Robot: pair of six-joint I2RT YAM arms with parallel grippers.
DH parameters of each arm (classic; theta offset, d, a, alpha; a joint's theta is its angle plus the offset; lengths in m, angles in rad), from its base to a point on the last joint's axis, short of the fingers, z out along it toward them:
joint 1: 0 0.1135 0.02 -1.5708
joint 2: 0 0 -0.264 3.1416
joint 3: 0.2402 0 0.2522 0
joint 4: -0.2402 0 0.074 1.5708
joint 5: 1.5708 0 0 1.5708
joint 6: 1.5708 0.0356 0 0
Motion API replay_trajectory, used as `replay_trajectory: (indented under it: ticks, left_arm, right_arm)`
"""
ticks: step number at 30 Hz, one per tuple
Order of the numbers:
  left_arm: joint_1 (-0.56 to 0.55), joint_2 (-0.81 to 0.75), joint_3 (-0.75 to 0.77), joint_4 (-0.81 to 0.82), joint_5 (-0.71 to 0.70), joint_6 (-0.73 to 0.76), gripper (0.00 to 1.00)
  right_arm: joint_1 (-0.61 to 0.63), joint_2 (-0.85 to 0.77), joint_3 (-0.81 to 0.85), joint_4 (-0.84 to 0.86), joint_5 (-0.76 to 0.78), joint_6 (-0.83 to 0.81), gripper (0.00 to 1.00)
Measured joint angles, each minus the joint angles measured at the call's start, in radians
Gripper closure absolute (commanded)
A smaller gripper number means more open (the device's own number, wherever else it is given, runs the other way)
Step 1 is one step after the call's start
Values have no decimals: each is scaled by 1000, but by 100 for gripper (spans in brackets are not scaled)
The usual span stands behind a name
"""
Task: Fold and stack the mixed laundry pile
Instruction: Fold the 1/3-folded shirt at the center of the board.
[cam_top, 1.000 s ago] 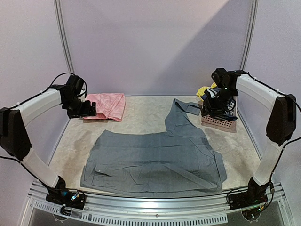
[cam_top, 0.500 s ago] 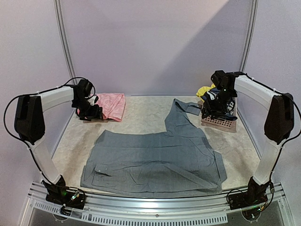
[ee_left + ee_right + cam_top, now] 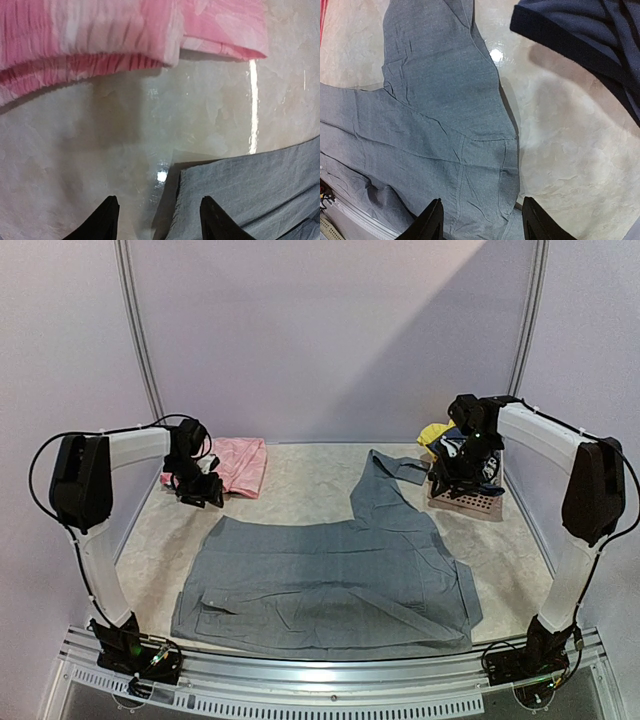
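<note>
I see the grey collared button shirt [image 3: 330,580] spread flat on the pale table [image 3: 505,540], one sleeve reaching toward the far right. My left gripper [image 3: 159,222] hangs spread and empty at the shirt's far left corner, near the folded pink cloth [image 3: 100,30]. The right gripper [image 3: 480,220], also spread and empty, hovers above the right edge of the shirt's body.

The fixed overhead camera sits above and behind both arm bases, facing forward and down over the whole pale marbled table [image 3: 300,490]. Each wrist camera looks close and downward past its own dark fingertips: the left gripper [image 3: 159,222] has the crinkled pink cloth [image 3: 100,30] beyond its tips, the right gripper [image 3: 482,220] the navy knit top [image 3: 580,30]. All three views share the flat grey woven shirt [image 3: 330,580].
</note>
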Motion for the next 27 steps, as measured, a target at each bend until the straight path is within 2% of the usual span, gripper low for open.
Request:
replay_trajectory:
  ticks: [12,16,21,27]
  left_arm:
    - [-24,77,-2,16,54,-6,57]
    - [-34,110,6,15,61,-4,72]
    - [-38,118,6,19,69,3,100]
    - [-38,118,6,20,77,0,100]
  right_arm:
    - [-8,35,34,-2,-4,-4,46]
    - [-8,76,76,3,-15,-6,46]
    - [-8,120,109,11,-32,-9,45]
    - [-8,223,166,36,-66,-14,45]
